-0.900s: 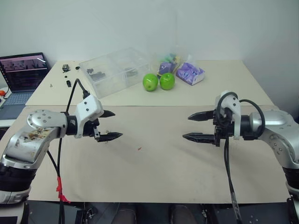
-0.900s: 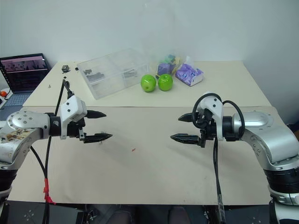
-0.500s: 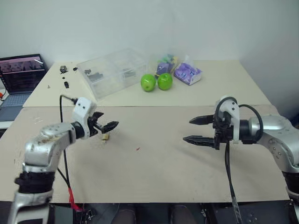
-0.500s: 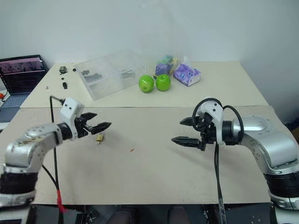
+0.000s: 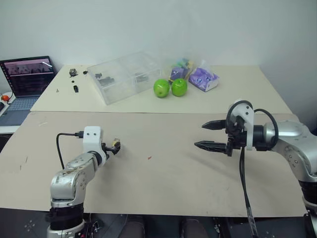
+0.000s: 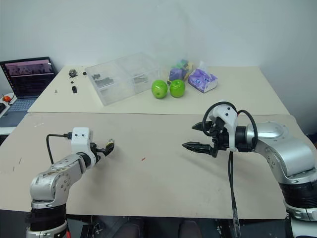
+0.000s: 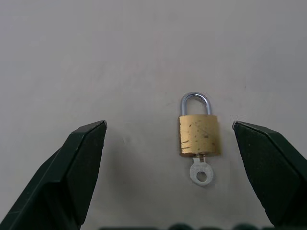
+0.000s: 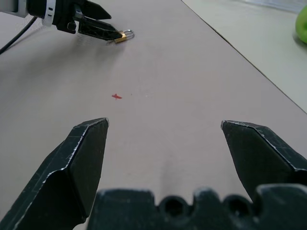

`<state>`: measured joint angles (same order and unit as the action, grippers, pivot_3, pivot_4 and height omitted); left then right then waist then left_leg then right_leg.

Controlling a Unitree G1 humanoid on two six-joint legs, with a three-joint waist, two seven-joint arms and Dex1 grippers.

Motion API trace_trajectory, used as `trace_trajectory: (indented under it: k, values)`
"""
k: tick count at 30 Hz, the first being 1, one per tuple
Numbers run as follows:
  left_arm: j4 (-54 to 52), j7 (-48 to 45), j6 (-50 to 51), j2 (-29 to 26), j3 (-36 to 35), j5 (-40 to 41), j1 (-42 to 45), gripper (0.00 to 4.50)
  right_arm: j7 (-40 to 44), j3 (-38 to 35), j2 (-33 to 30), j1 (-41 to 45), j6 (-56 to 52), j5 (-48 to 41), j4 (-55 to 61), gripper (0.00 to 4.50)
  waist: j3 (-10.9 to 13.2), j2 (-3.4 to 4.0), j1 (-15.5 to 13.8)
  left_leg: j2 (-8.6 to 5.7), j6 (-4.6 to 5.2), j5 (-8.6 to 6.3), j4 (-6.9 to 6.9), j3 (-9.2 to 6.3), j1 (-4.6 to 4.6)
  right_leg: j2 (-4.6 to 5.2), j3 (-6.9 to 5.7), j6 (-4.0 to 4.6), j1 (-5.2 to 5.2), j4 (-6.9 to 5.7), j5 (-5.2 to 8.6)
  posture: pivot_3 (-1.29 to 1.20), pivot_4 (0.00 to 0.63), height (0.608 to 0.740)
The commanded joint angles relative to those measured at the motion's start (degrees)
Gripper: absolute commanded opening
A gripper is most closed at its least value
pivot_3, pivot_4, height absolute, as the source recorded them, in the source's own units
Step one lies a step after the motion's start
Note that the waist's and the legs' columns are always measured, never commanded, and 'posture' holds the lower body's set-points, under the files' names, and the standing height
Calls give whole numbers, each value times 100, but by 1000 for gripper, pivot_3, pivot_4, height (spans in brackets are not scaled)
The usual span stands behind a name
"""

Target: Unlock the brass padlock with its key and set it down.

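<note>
The brass padlock (image 7: 200, 135) lies flat on the beige table (image 5: 163, 183), its silver shackle closed and pointing away from my left wrist. A small silver key (image 7: 200, 173) sticks out of its bottom. My left gripper (image 7: 169, 124) is open and low over the table, one finger on each side of the padlock and neither touching it. From the head, the padlock (image 5: 115, 144) peeks out at the left gripper's (image 5: 111, 147) tips. My right gripper (image 5: 199, 135) hovers open above the table's right half, pointing left, with nothing between its fingers. The right wrist view shows the padlock (image 8: 123, 35) far off.
A clear plastic box (image 5: 124, 74) stands at the back, with two green apples (image 5: 170, 88) and purple packets (image 5: 203, 78) to its right. A laptop (image 5: 27, 77) sits far left, with small dark parts (image 5: 74, 74) near it. A red speck (image 5: 149, 158) marks the table's middle.
My left arm has dropped and swung in, bringing its open gripper from a hover down around the padlock. The right arm has stayed put. The head camera has shifted a little.
</note>
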<state>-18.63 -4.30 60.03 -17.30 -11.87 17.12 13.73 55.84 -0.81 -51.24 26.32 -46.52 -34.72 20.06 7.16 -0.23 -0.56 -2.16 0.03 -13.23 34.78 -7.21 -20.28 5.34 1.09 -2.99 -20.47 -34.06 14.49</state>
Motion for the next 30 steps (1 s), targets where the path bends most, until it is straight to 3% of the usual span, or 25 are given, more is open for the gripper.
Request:
trace_trajectory:
  k: [1,17,21,23,28,30]
  values:
    - [153,3,-217,10,183,-148,177,4500,-86,-182,-16,171,-37,-85,216,4455,0,0,-3,0,0,0,0,0,1,0,0,0,0,0,0,0,150,740]
    - [467,-164,-177,-21,917,-529,-38,4500,-367,-278,-71,96,37,-51,313,4455,-12,8,-10,-3,-3,-1,0,6,1,6,3,0,6,1,0,0,150,740]
    - [528,-220,-201,-67,947,-620,-65,3512,-381,-276,-96,99,69,-16,310,4500,-21,13,-3,-4,-3,-2,0,8,2,6,4,-1,8,1,0,0,150,740]
    - [550,-209,-206,-78,945,-669,-78,2659,-386,-275,-104,103,91,9,301,4500,-23,16,-1,-4,-3,-2,0,8,4,6,4,-1,9,1,1,0,150,740]
    - [567,-175,-252,-12,878,-684,-89,1007,-382,-276,-116,106,116,51,281,4500,-27,22,37,-2,-3,-2,0,8,9,3,4,0,8,2,1,0,150,740]
    - [548,-224,-384,46,816,-620,-71,819,-384,-275,-117,108,124,68,276,4500,-30,26,49,-1,-3,-2,0,8,10,3,4,-1,9,1,1,0,150,740]
